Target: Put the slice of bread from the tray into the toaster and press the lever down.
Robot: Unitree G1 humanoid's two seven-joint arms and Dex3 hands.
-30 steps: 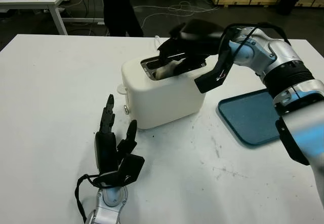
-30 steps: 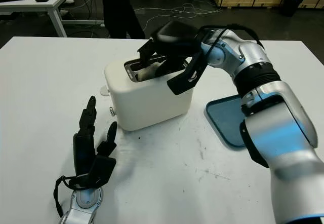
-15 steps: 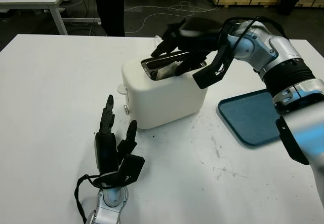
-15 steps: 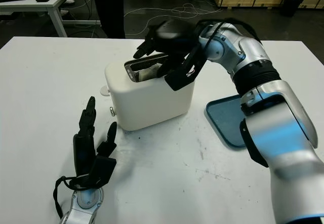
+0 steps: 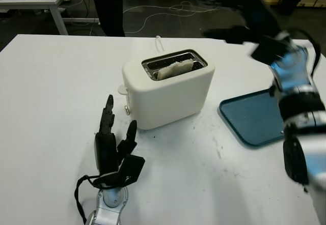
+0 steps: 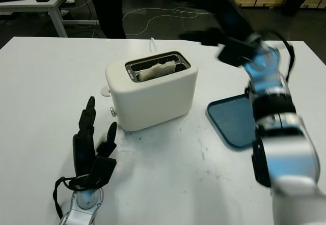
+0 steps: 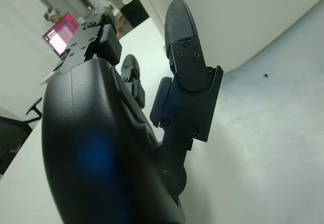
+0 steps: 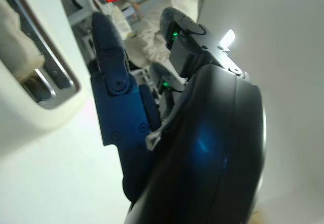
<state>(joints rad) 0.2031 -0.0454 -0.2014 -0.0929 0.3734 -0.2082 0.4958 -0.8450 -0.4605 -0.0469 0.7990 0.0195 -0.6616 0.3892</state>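
Nearest the robot, the left hand (image 5: pixel 113 146) is hanging open low above the white worktop (image 5: pixel 51 97), fingers pointing away toward the toaster, holding nothing. In the left wrist view the left hand's black shell and fingers (image 7: pixel 185 51) are showing close to the toaster's cream wall, not touching it.

Just beyond the left hand, the cream toaster (image 5: pixel 170 90) is standing upright near the middle of the worktop, turned at a slight angle. The slice of bread (image 5: pixel 174 68) is sitting in the toaster's slot, its top edge showing about level with the rim. The lever (image 5: pixel 121 89) is sticking out of the toaster's end that faces the left hand; whether it is pressed down is not clear.

To the right of the toaster, apart from it, the blue tray (image 5: pixel 249 117) is lying flat on the worktop with nothing on it.

Farther back, the right hand (image 5: pixel 244 24) is hanging in the air above the worktop's far right part, beyond the tray and clear of the toaster, motion-blurred. It is open and gripping nothing. In the right wrist view its fingers (image 8: pixel 114 82) are showing to the right of the toaster's slot with bread inside.

Beyond the worktop, a person (image 5: pixel 108 6) is standing on the floor, near a second table (image 5: pixel 41 1) and cables.
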